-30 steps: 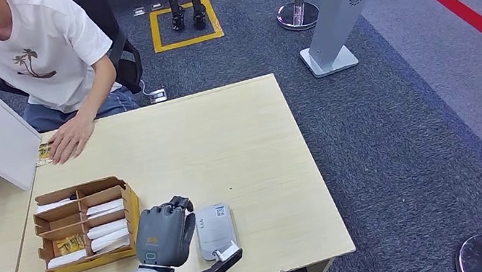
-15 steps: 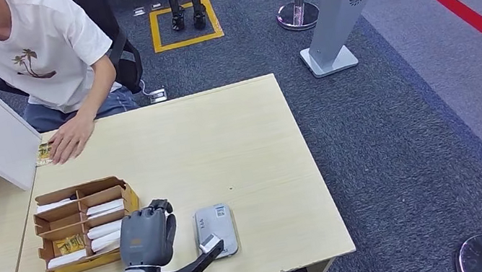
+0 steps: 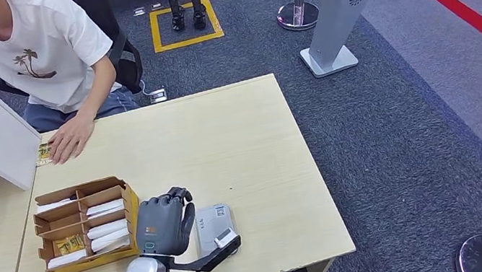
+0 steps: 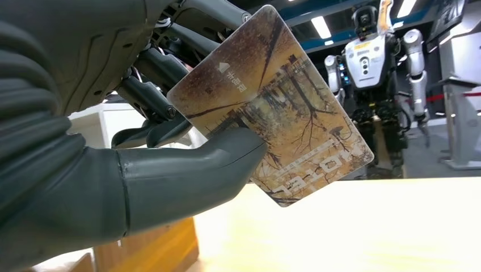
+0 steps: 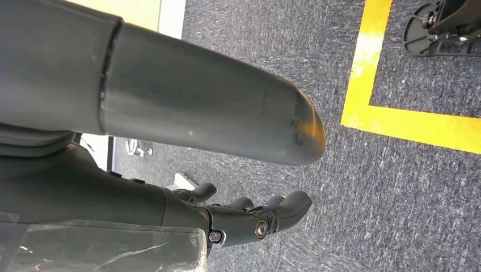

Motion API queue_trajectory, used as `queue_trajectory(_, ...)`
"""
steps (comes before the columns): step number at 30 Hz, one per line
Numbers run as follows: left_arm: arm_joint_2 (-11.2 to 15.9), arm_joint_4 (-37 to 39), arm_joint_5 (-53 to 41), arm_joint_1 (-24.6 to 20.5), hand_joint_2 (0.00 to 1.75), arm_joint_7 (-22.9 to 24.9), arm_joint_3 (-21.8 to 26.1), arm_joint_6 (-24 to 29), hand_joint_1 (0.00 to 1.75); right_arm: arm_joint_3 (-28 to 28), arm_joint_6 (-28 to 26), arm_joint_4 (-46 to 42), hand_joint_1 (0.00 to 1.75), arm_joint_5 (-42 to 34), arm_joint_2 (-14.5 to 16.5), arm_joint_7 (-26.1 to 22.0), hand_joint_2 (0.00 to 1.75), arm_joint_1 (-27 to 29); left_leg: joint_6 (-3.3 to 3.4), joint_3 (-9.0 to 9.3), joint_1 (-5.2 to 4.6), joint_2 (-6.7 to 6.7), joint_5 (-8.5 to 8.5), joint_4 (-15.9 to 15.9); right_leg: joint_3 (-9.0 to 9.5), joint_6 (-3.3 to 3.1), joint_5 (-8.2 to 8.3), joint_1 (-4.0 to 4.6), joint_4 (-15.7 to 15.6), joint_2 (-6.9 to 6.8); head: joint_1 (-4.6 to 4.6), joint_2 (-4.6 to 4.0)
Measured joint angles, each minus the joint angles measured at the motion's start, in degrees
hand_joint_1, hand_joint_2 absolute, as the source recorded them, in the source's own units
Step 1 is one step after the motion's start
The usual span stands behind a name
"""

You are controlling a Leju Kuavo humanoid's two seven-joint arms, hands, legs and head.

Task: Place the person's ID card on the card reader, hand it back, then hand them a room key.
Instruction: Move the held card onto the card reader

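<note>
We find the left hand [image 3: 164,225] raised over the near part of the wooden table [image 3: 239,143], between the cardboard box [image 3: 84,223] and the grey card reader [image 3: 215,229]. From the left wrist camera, the hand [image 4: 113,147] pinches a room key card [image 4: 272,107] between its thick thumb and the darker fingers [image 4: 153,99] behind it. The card carries a brown tree scene and the word HOTEL, and it is held clear of the table surface, tilted. In the head view the card itself is hidden behind the hand, so we cannot say how it lies relative to the reader from there.

The card reader lies flat on the table just beside the hand, with nothing visible on its exposed top. The cardboard box is divided into compartments holding white cards and some yellow items.

The right hand [image 5: 170,113] hangs over grey carpet with a yellow floor line; its fingers [image 5: 255,218] appear extended and hold nothing, though the close angle makes this uncertain.

A person [image 3: 35,52] in a white shirt sits at the far side, one hand [image 3: 71,139] flat on the table, touching a small yellowish card [image 3: 43,152] near the table's edge.
</note>
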Motion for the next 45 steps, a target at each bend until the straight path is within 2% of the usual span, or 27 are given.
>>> queue_trajectory(12, -1.38, 0.48, 1.73, -0.47, 1.75, -0.67, -3.51, -0.38, 1.75, 0.0, 0.08, -0.04, 0.0, -0.02, 0.0, 0.0, 1.75, -0.03, 0.0, -0.01, 0.0, 0.0, 0.0, 0.0, 0.0, 0.0, 0.0, 0.0, 0.0, 0.0, 0.0, 0.0)
queue_trajectory(31, -1.43, 3.5, 0.84, 1.32, 1.75, 2.08, -4.08, 0.69, 1.75, 0.0, -0.08, -0.14, 0.0, -0.24, 0.01, 0.0, 1.75, -0.03, 0.0, -0.01, 0.0, 0.0, 0.0, 0.0, 0.0, 0.0, 0.0, 0.0, 0.0, 0.0, 0.0, 0.0)
queue_trajectory(45, -3.13, 9.44, 0.54, 1.9, 1.75, 2.16, -4.06, 2.49, 1.75, 0.0, -0.1, -0.47, 0.0, -0.11, 0.03, -0.08, 1.75, -0.08, 0.0, -0.01, 0.0, -0.02, 0.0, 0.0, 0.0, 0.0, 0.0, 0.0, 0.0, -0.02, -0.01, 0.0)
